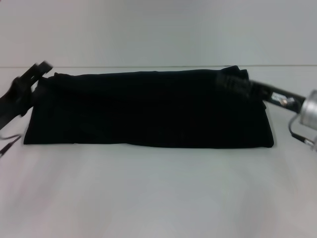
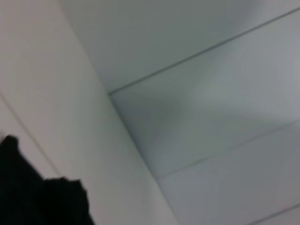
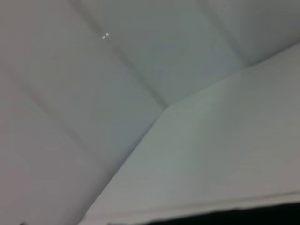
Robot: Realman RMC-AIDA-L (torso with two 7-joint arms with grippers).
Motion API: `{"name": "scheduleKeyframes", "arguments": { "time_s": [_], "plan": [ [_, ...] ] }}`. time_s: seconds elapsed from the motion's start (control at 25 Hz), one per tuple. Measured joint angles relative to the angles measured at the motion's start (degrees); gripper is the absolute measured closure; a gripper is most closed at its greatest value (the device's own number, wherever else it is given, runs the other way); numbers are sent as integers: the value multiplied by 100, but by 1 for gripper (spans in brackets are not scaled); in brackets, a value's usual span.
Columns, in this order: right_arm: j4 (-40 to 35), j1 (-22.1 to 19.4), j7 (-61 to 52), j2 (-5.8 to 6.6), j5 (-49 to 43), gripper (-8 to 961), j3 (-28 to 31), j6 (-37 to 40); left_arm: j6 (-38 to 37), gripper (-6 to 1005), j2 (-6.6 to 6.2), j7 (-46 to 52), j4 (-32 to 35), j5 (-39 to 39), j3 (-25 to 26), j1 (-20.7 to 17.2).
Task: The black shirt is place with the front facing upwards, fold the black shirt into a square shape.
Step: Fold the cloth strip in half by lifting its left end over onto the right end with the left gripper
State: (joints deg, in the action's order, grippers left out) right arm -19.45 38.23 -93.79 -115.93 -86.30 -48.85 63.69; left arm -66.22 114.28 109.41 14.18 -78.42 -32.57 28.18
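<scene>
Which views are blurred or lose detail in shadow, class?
Head view: soft focus; the folded black fabric shirt reads as one dark mass, folds barely showing. Left wrist view: blurred pale panels, dark cloth in one corner. Right wrist view: blurred pale surfaces.

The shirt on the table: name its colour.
Plain black shirt; clearest in the head view.

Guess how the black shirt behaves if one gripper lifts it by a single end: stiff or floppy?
Likely floppy: the black shirt lies as a flat folded band with soft, uneven edges on the table, so the free end would probably sag and layers slip apart. It looks light. With the left gripper and right gripper at opposite ends, a two-point lift seems safer.
</scene>
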Motion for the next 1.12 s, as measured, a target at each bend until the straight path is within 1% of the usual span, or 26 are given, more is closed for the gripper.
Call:
{"name": "scheduleKeyframes", "arguments": {
  "time_s": [0.04,0.08,0.12,0.2,0.24,0.28,0.36,0.44,0.6,0.76,0.8,0.92,1.12],
  "plan": [
    [-56,-87,-53,59,-179,249,-30,251,-152,157,-143,326,272,-68,-374,-253],
    [-77,-136,-91,100,-285,248,-34,401,-152,157,-143,326,272,-68,-374,-253],
    [-94,-199,-131,158,-407,247,-37,567,-217,157,-204,471,426,-150,-506,-370],
    [-103,-321,-160,251,-595,245,-40,843,-330,157,-318,937,807,-685,-589,-568],
    [-104,-370,-160,279,-668,243,-42,953,-384,157,-408,1316,1045,-1230,-570,-635],
    [-113,-415,-153,309,-759,242,-45,1048,-384,156,-408,1316,1045,-1230,-570,-635],
    [-150,-472,-109,340,-1000,240,-52,1191,-417,156,-505,1669,1170,-1768,-552,-633],
    [-193,-495,-1,350,-1303,238,-56,1360,-463,157,-569,2037,1193,-2186,-488,-582],
    [-264,-595,178,307,-1628,234,-44,1591,-541,160,-587,2460,1204,-2487,-367,-553],
    [-338,-751,152,302,-1634,73,1,1563,-524,162,-599,2555,1211,-2514,-333,-556],
    [-347,-778,100,318,-1629,33,35,1534,-493,163,-605,2565,1211,-2516,-315,-549],
    [-352,-845,-276,381,-1639,22,175,1375,-356,165,-610,2571,1205,-2524,-300,-494],
    [-507,-917,-1000,508,-1695,11,201,1335,46,164,-610,2536,1200,-2604,-338,-360]
  ]
}}
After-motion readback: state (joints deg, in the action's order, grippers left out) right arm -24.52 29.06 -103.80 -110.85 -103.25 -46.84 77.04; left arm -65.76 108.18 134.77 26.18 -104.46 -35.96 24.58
